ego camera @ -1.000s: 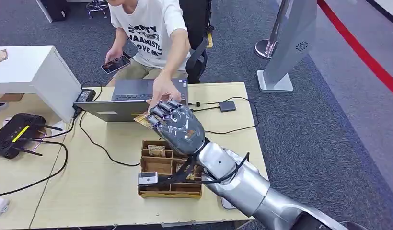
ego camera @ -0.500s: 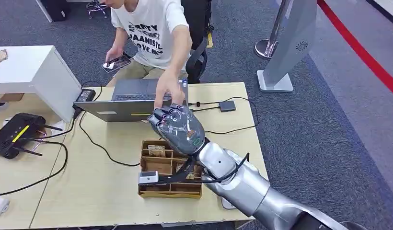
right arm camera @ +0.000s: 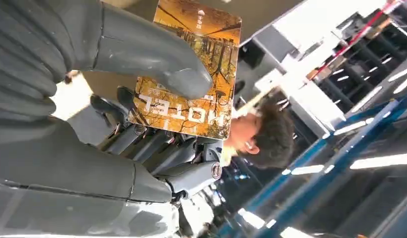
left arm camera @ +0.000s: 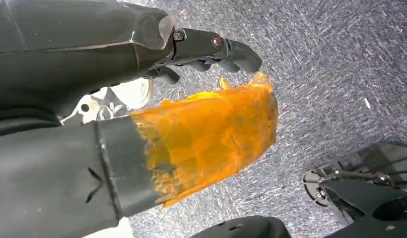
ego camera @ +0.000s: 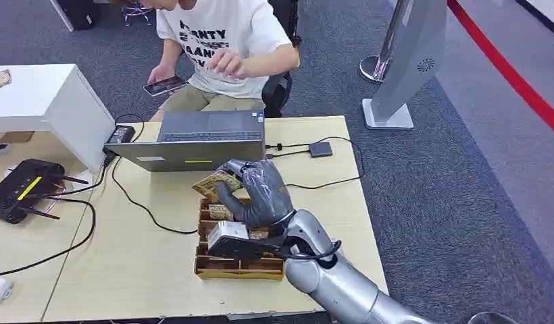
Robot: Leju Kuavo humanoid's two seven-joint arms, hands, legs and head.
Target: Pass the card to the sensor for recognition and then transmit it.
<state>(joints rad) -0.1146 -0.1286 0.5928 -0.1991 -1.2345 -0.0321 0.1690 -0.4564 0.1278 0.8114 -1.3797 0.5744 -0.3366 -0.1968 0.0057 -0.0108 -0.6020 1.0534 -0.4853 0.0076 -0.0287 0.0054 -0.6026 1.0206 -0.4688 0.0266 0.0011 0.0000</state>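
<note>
Head view: right hand (ego camera: 261,192), dark grey with a silver forearm, raised above the tan compartmented cardboard organiser box (ego camera: 239,266) on the pale wooden table (ego camera: 139,263), pinching an orange-and-brown hotel card (ego camera: 217,182) between thumb and fingers. Card held tilted, just in front of the open grey laptop (ego camera: 193,138) and above the box's far compartments. Small dark square sensor pad (ego camera: 321,149) on a black cable, lying flat beside the laptop, well apart from the card. Seated person in a white printed T-shirt (ego camera: 223,34) behind the table, phone (ego camera: 165,85) in one hand. Black router (ego camera: 21,189) at the table's left end.

Left wrist view: left hand (left arm camera: 211,49) hanging over grey carpet, dark fingers extended, nothing seen in them (orange tape wraps the thumb's tip).

Right wrist view: thick grey thumb (right arm camera: 157,62) pressed on the card's printed face (lettering reads "HOTEL", upside down), darker fingers (right arm camera: 157,151) closed behind it
</note>
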